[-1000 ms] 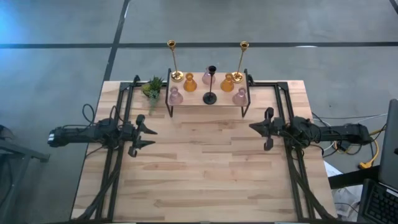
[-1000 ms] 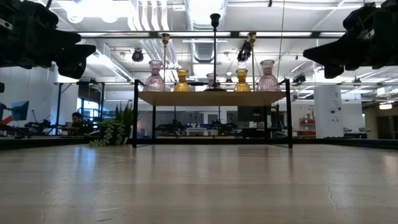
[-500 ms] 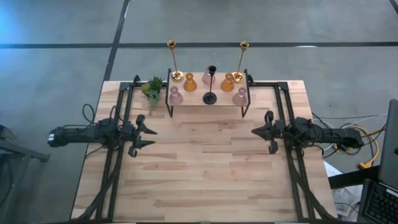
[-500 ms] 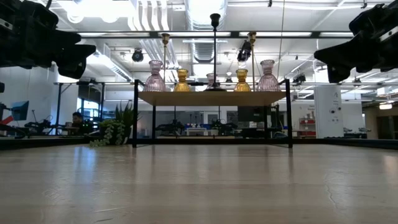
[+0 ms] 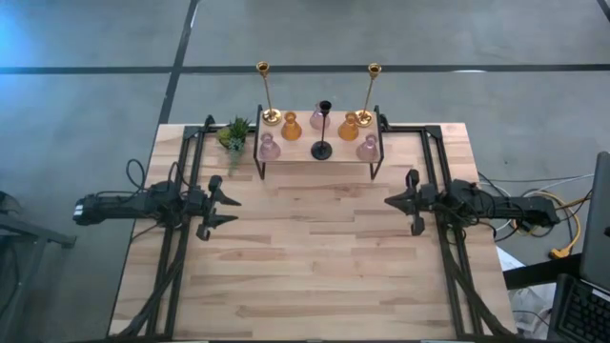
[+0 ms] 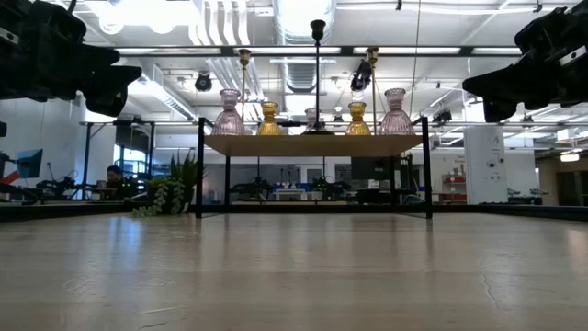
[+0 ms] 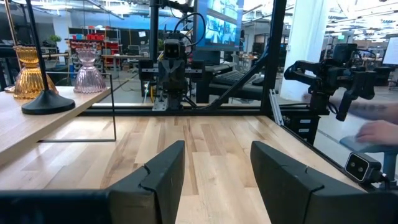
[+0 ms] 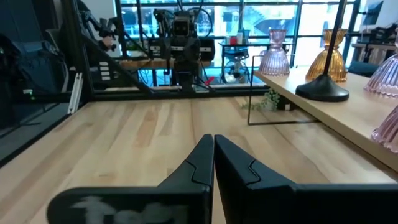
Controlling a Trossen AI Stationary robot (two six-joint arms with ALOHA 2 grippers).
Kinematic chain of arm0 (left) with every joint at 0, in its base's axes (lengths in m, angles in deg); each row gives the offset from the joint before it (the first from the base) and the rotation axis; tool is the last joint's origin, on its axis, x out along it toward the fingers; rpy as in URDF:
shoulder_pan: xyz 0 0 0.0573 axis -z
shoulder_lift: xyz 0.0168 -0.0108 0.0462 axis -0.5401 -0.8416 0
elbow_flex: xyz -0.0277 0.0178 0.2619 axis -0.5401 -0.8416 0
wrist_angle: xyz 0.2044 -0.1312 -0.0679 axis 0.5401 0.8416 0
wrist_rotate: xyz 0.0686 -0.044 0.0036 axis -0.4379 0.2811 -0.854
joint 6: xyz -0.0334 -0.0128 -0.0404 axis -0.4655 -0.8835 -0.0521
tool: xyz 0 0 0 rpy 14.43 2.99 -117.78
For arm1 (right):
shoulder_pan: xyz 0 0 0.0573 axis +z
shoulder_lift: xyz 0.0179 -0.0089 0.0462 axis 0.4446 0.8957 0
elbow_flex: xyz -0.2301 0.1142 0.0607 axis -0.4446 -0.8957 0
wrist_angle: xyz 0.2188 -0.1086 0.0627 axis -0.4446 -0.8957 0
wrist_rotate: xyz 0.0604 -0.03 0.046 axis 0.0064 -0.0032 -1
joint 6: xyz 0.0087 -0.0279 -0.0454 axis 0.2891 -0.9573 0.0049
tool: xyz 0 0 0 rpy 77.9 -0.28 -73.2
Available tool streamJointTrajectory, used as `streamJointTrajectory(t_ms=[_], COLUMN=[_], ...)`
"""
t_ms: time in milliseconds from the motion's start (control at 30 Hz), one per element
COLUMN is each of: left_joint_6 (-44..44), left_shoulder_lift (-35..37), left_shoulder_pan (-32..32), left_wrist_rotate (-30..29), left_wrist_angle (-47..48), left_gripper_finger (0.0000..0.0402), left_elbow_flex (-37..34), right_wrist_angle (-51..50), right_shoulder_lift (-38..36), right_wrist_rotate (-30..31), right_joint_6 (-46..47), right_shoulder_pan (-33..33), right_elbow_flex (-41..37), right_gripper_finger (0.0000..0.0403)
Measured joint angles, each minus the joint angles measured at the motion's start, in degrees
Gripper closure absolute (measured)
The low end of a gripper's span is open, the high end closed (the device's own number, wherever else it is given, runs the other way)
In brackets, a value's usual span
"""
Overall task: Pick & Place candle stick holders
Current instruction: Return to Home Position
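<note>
Overhead and wrist views of the workcell. All eight candle stick holders are standing on the black-framed shelf (image 5: 320, 158) at the far edge of the table (image 5: 315, 276). The two brass sticks are rising from its back corners, one on the left (image 5: 264, 93) and one on the right (image 5: 370, 93). Just inside them the two amber glass holders are sitting, left (image 5: 291, 126) and right (image 5: 349, 126), with one pink glass holder (image 5: 317, 117) between them at the back. The black stemmed holder (image 5: 322, 149) is standing at the middle of the shelf's front, flanked by the other two pink glass holders, left (image 5: 269, 147) and right (image 5: 368, 148). A small green potted plant (image 5: 232, 134) is standing on the table just beside the shelf's left end. The left claw (image 5: 233, 209) is hovering over the table's left side, well apart from the shelf, and is released: its own wrist view is showing the two fingers (image 7: 168, 171) standing apart. The right claw (image 5: 389, 199) is hovering over the table's right side, likewise well apart from the shelf, and is clenched: its wrist view is showing the fingers (image 8: 199, 165) meeting along their length. Both claws are pointing toward the table's middle.
</note>
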Motion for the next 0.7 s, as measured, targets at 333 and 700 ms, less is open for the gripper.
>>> streamJointTrajectory(t_ms=[333,700], left_joint_6=[0.0,0.0], left_shoulder_lift=[0.0,0.0], left_shoulder_pan=[0.01,0.01], left_wrist_rotate=[0.0,0.0], left_wrist_angle=[-0.01,-0.01], left_gripper_finger=[0.0213,0.0213], left_elbow_flex=[-0.02,-0.02], right_wrist_angle=[0.02,0.02], right_shoulder_lift=[0.56,0.63], right_wrist_rotate=[0.09,0.1], right_joint_6=[-0.02,-0.04], right_shoulder_pan=[0.0,0.0], right_elbow_flex=[0.0,0.0], right_gripper_finger=[0.0394,0.0394])
